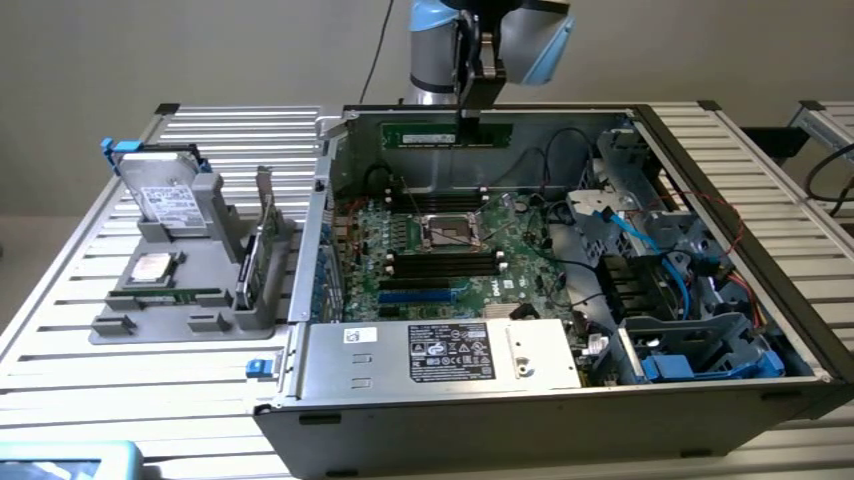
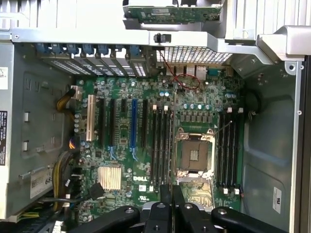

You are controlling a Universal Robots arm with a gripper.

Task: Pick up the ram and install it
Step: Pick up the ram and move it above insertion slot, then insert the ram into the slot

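We see the gripper (image 1: 470, 120) clamped on the ram (image 1: 420, 134). It grips the middle of the upper long edge, so the stick hangs level and on edge over the far side of the open case (image 1: 534, 435). The ram is clear of the board (image 1: 527, 235) and above the slots (image 1: 447, 262), touching neither. In the wrist view the fingers (image 2: 165, 213) sit close together, with the board spread out beneath them.

We judge the ram to be light, thin and stiff, yet fragile: its chips and contact edge should not be pinched or knocked. A hold at mid-length, on the edge opposite the contacts, keeps it balanced and leaves the lower edge free. The flat faces look smooth, so we think an uneven grip could let it twist.
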